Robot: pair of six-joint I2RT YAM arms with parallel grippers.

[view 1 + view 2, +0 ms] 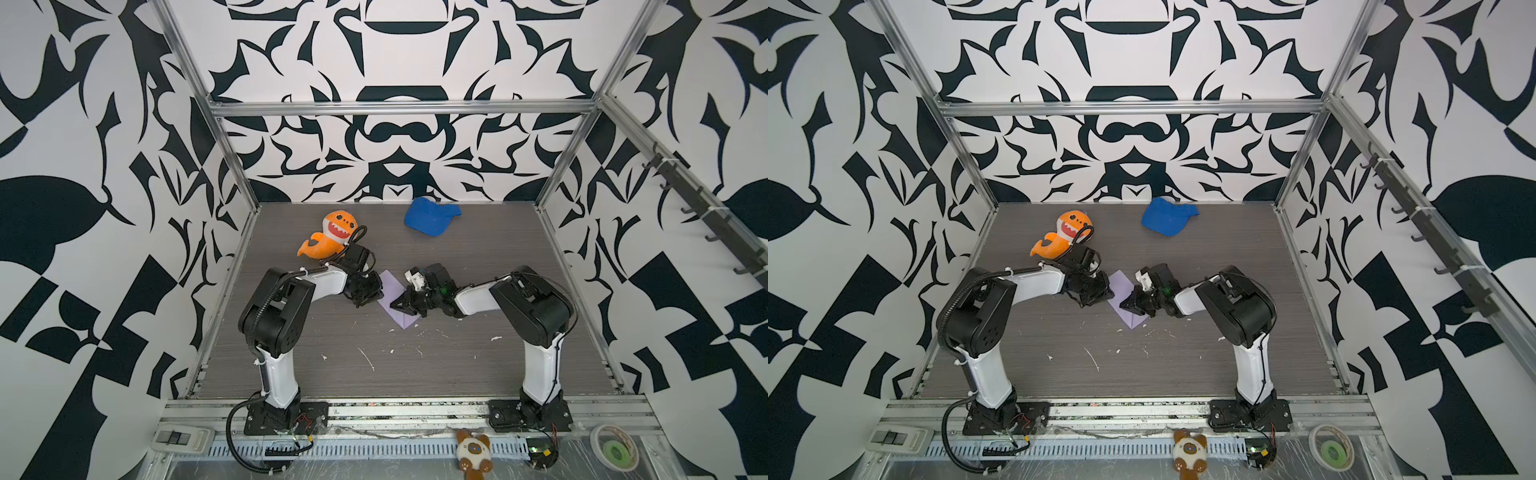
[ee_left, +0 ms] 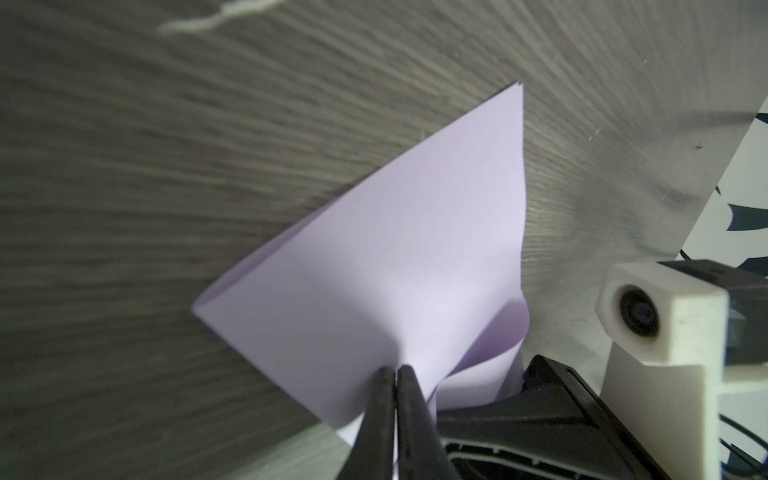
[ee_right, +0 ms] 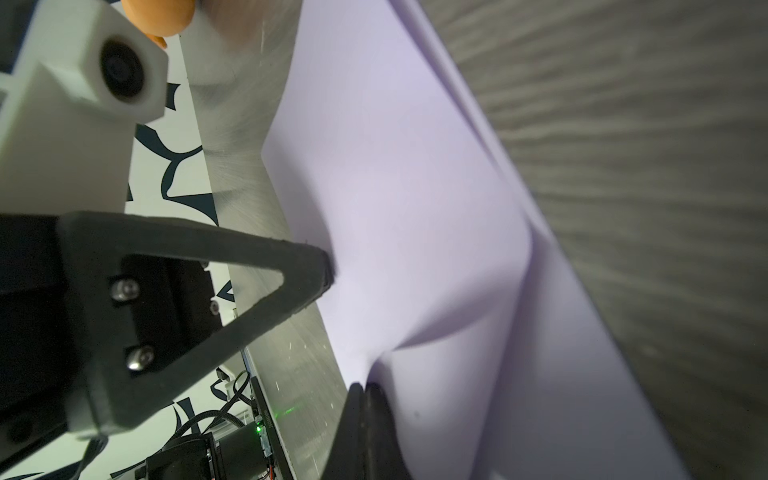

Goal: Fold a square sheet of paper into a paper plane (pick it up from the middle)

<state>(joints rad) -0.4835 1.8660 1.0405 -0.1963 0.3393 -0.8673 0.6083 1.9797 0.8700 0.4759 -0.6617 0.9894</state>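
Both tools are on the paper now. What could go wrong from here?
1. The left tool and right tool both pinch the folded sheet of paper close together; pulling apart could tear it.
2. A layer bulges loose beside the left tool, so pressing down may crease it crooked.
3. The orange plush shark lies just behind the left arm; a backward swing might knock it.

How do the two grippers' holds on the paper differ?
The left gripper comes at the lavender paper from outside its left edge; the right gripper reaches across it. The left pinches farther back, the right nearer the front. Both are shut on it, close together.
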